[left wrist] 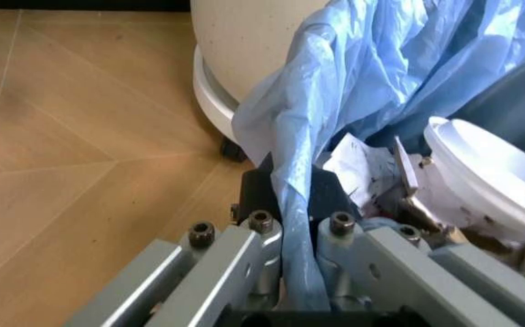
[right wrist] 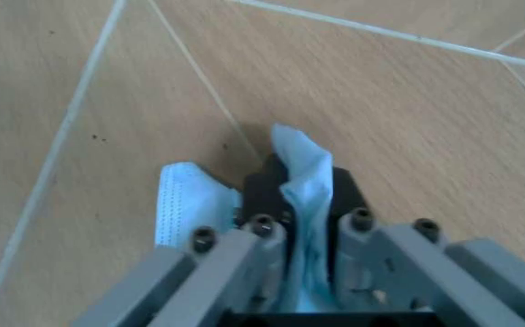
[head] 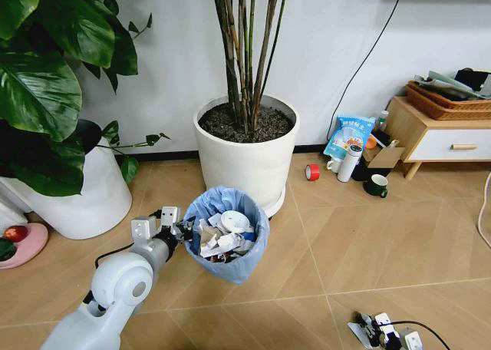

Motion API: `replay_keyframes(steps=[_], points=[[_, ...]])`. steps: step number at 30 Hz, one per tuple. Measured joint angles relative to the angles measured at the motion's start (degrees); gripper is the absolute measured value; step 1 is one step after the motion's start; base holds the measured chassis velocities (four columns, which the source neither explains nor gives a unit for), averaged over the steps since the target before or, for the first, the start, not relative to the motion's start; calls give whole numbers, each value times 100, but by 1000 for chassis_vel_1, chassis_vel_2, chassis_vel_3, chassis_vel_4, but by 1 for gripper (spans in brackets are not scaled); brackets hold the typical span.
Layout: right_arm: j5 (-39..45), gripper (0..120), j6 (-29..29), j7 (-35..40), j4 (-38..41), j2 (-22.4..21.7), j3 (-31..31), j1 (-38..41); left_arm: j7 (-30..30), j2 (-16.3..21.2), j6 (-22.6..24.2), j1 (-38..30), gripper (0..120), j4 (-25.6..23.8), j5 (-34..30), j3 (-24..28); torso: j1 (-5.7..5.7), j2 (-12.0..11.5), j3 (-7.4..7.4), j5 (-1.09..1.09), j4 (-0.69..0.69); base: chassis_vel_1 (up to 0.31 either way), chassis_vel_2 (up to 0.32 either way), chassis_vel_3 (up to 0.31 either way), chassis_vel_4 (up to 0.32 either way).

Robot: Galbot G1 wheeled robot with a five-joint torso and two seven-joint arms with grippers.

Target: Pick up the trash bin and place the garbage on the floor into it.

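Fingers (left wrist: 272, 204) of the left gripper (left wrist: 291, 197) are pressed together on a fold of the light-blue bag at the rim of the trash bin (head: 227, 269), pinching plastic between them; the right gripper (right wrist: 297, 187), low at the near right over the floor (head: 368, 250), has its fingers (right wrist: 260, 191) clamped on a small pale-blue piece of garbage, a mask-like wrapper (right wrist: 303, 197), part of which hangs beside them.

Two white planters stand along the far wall: the big leafy one (head: 84, 196) at the left and the tall-stemmed one (head: 249, 162) in the middle, just behind the bin. One wooden cabinet (head: 433, 135) sits at the far right with a woven tray (head: 449, 103) on top. One trash bin sits in the middle of the floor, touching the middle planter's base or just short of it, with the left gripper at its left rim. Inside it lie crumpled white paper (head: 215, 246) and one round white lid (head: 234, 221). Near the cabinet are one blue bag (head: 349, 135), one dark mug (head: 376, 185) and one red tape roll (head: 312, 171).

From the head camera the whole bin and room are plain, but the grip itself is small. The left wrist camera shows the pinch closely, along with the lid (left wrist: 489, 177) and the planter's base (left wrist: 212, 102). The right wrist camera shows the wrapper caught between the fingers.
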Motion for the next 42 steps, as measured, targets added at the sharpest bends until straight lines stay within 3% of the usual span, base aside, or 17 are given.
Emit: replay_keyframes(steps=[2,18,31,42], points=[[-1,0,-6,17,19,5,6,-15,-4,-4,0,-8,0,1,0,0,0,0,0,-1,-1,0,0,0,0],[387,0,-42,220,621,82,186,-258,-8,47,0,-13,0,-40,-24,-16,1,-1,1,-1,-2,0,0,0,0],[890,0,-89,555,2254,-159,524,-184,-3,97,-2,26,0,-71,-26,-32,1,-1,0,-2,-1,0,0,0,0],[1481,0,-562,799,3903,-576,268,41,57,159,-2,59,0,-5,51,104,0,-1,0,-2,-1,0,0,0,0]])
